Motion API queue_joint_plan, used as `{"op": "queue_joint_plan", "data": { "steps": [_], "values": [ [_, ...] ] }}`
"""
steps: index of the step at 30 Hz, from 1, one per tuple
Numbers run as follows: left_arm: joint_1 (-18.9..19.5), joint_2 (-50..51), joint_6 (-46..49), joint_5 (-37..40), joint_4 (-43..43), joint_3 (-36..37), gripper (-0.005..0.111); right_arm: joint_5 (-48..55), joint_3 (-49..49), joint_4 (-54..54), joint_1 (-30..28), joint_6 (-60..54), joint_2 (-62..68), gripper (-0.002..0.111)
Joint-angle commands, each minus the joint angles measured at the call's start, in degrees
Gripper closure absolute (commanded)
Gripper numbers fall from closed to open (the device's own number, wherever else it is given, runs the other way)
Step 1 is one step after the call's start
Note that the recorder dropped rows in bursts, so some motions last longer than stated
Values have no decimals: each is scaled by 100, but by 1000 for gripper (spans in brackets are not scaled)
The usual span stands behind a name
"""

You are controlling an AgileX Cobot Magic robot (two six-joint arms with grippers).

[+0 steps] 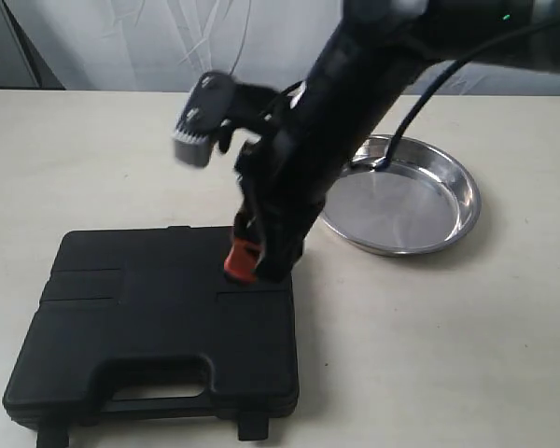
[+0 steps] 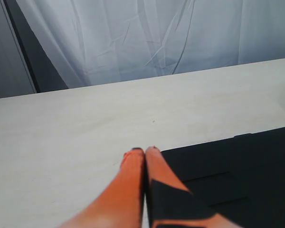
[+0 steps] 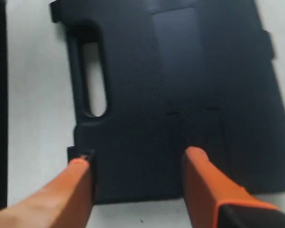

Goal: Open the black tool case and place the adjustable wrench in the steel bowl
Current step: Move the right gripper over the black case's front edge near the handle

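The black tool case (image 1: 159, 317) lies closed on the table with its handle (image 1: 149, 378) toward the front. The adjustable wrench is hidden. The empty steel bowl (image 1: 401, 201) sits to the case's back right. My right gripper (image 1: 245, 254) hangs over the case's far right part. In the right wrist view it (image 3: 137, 161) is open above the lid (image 3: 180, 85), with one fingertip (image 3: 78, 164) by a latch at the lid's edge. My left gripper (image 2: 145, 150) is shut on nothing, well above the table beside a corner of the case (image 2: 237, 171). It does not show in the exterior view.
The right arm (image 1: 355, 103) slants down from the upper right and hides part of the bowl's left rim and the case's back edge. A cable (image 1: 411, 117) hangs over the bowl. A white curtain (image 2: 156, 33) closes off the back of the pale table (image 1: 467, 345).
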Motion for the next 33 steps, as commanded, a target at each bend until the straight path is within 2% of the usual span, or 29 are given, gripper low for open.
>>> {"op": "queue_joint_plan", "data": {
  "steps": [1,7,12,21,33],
  "values": [
    [-6,20,-5,12,21,-12,106,-110,-58,-414,866,-105,1,55],
    [-6,20,-5,12,21,-12,106,-828,-58,-1075,1664,331,94,55],
    [-6,20,-5,12,21,-12,106,-995,-58,-1194,1988,566,443,55],
    [-6,20,-5,12,21,-12,106,-1284,-58,-1242,2276,832,898,55],
    [-6,20,-5,12,21,-12,106,-1380,-58,-1197,2299,832,1310,55]
  ]
}}
